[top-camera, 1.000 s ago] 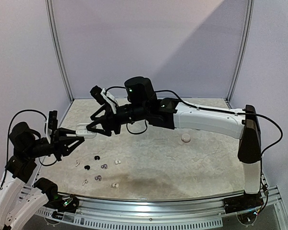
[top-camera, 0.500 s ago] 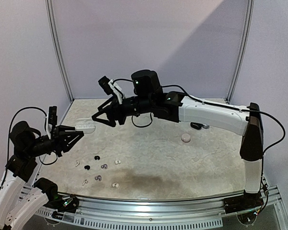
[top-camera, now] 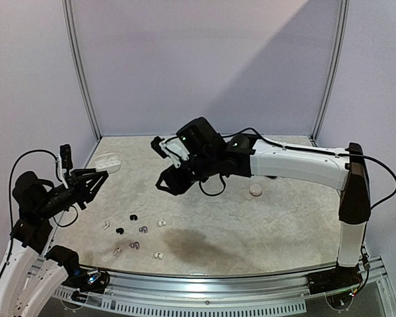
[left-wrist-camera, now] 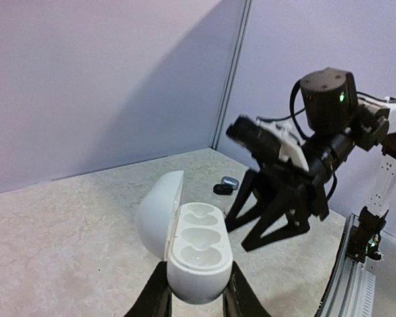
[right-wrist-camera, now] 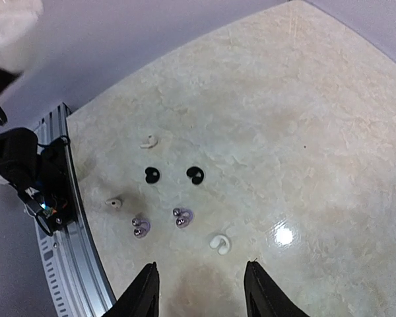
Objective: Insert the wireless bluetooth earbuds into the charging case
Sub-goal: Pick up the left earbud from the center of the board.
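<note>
Earbuds (right-wrist-camera: 181, 216) lie scattered loose on the table (top-camera: 251, 224) toward its near-left part, none of them yet in the charging case (left-wrist-camera: 191, 244): two black, two lavender-grey and several white ones show in the right wrist view, each apart from its neighbours. The left gripper (top-camera: 96, 175) pinches the case by its lower body and holds it up off the table at the left, lid (left-wrist-camera: 160, 211) swung open and the wells (left-wrist-camera: 199, 239) bare and facing up. The right gripper (right-wrist-camera: 201, 297) hangs above the cluster with its fingers spread and nothing between them, looking down on the buds at a slant. The step in hand looks like the reach for a first bud, with the case already presented to receive it. A white bud (right-wrist-camera: 219, 243) sits closest below the fingers and seems the easiest target. The next move calls for a descent that brackets one bud alone, a light close on so small and rounded a piece, then a carry to the left and a turn so that it seats in a well.
</note>
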{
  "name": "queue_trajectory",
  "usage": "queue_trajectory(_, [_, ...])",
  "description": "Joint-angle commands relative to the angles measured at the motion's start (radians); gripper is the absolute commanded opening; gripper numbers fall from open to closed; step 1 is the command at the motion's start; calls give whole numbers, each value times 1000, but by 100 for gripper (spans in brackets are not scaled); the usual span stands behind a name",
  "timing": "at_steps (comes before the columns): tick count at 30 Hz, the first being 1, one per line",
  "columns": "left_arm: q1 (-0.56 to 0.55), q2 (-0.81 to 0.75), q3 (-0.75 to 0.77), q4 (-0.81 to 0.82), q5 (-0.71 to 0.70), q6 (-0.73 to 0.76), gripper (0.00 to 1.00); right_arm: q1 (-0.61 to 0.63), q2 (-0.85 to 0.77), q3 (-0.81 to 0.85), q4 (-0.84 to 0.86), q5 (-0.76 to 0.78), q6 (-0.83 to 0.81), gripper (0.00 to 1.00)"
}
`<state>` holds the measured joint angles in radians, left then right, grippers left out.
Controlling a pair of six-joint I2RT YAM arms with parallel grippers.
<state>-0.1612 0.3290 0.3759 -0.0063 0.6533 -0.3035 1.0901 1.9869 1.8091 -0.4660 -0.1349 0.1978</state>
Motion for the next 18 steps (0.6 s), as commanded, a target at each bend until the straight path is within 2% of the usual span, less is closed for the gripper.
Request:
queue_trajectory(1, [42,-35,-16,62,0,5,0,51,57,-27,-100,51,17,44])
queue_trajectory(6, [91,-14,-8,57,17,-1,0,89,113,-7,-171,51,38,44])
queue_trajectory(13, [125,-4,-11,62,33,12,0,138,195,-13,-155,77,93,45])
queue_trajectory(15, [126,-11,12,18,24,66,0,156,226,6,-139,58,91,45])
queue_trajectory(16, [126,-18,31,-57,1,98,0,163,244,15,-130,40,89,45])
queue_trajectory(18, [126,-40,31,-77,-13,106,0,170,276,34,-126,23,90,42])
